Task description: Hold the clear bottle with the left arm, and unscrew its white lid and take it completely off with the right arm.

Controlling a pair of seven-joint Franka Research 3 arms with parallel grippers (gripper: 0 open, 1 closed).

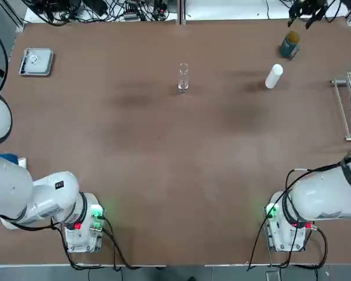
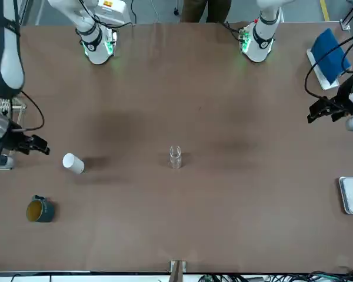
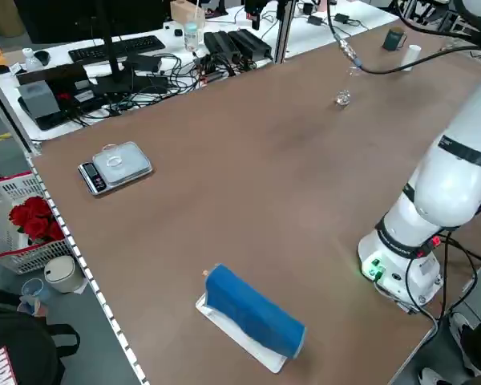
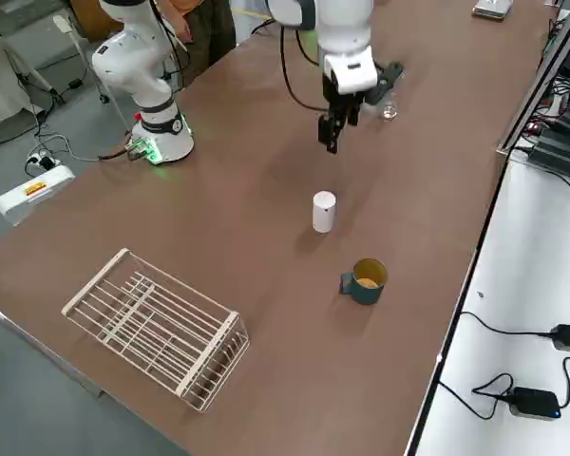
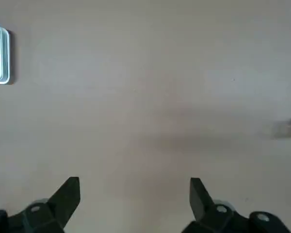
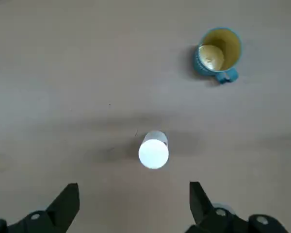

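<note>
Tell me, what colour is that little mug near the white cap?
The mug is teal outside and yellow inside, clearest in the right wrist view.

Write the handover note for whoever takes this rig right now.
Left gripper: open, empty, raised at the table's left edge.
Right gripper: open, empty, raised above the white lid.
Clear bottle: upright, mid-table at the far side, mouth open, unheld.
White lid: standing alone right of the bottle, near the teal mug.
Done: lid is fully off.
Left: nothing on the task itself; park the arms.
</note>
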